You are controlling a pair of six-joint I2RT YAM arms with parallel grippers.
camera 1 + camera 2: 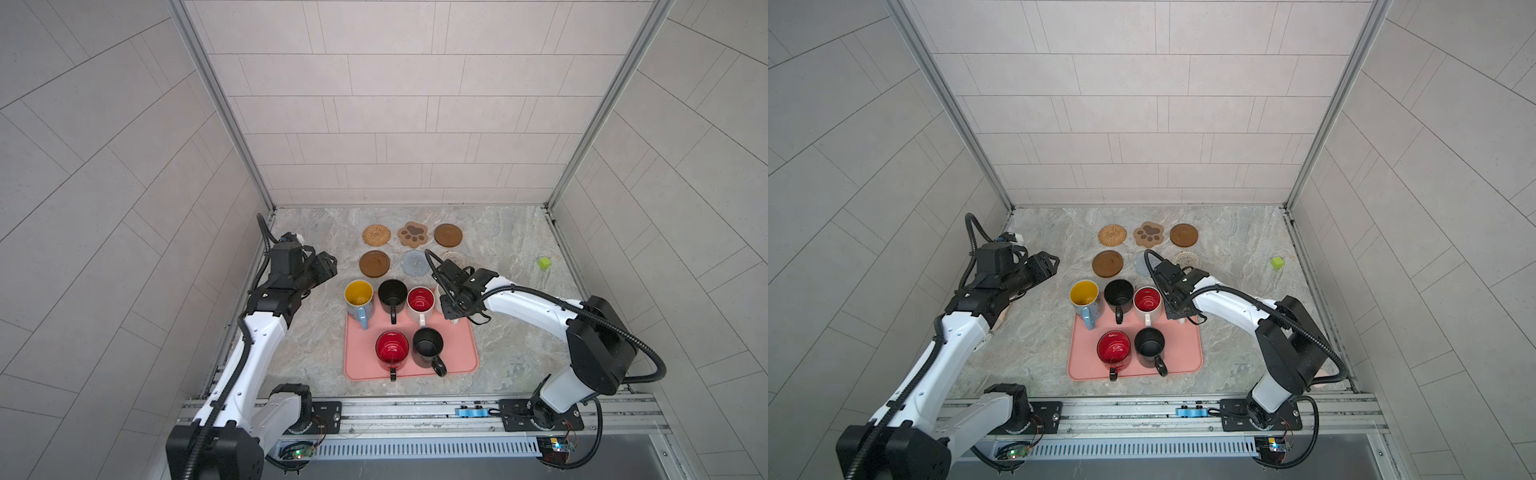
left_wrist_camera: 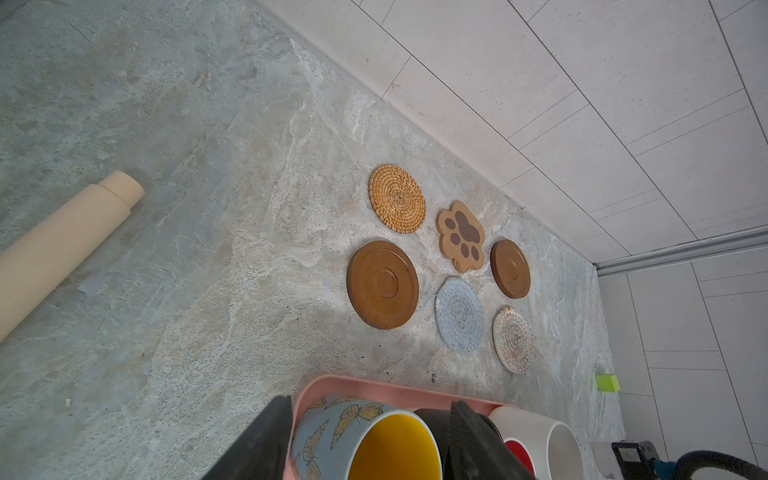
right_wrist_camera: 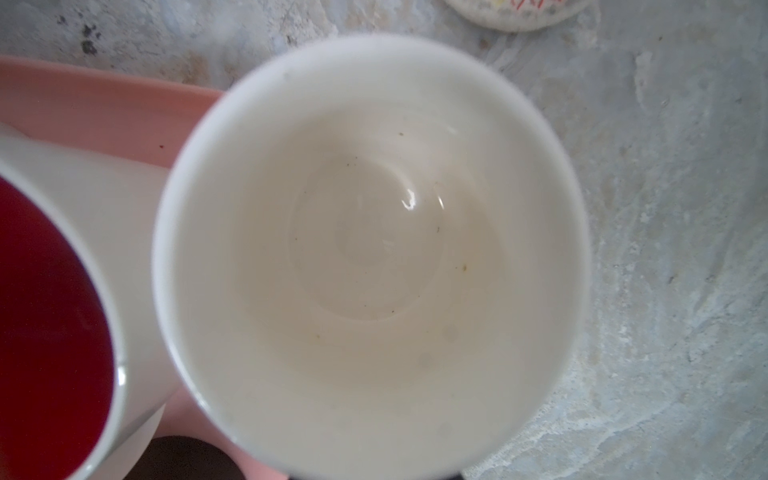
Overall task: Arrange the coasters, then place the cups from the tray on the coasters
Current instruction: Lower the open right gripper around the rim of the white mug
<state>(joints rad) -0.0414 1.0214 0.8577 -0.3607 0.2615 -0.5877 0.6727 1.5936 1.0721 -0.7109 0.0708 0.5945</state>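
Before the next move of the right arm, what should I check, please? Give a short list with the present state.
1. All six coasters lie apart, in two rows: ok.
2. The whitish coaster is bare: ok.
3. The right gripper is over the plain white mug: ok.
4. Its jaws are shut on the handle: cannot tell.
5. Gap to the red-inside mug: cannot tell.
6. The left gripper is open, holding nothing: ok.

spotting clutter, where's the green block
In both top views the green block sits far right on the table, well beyond the whitish coaster.
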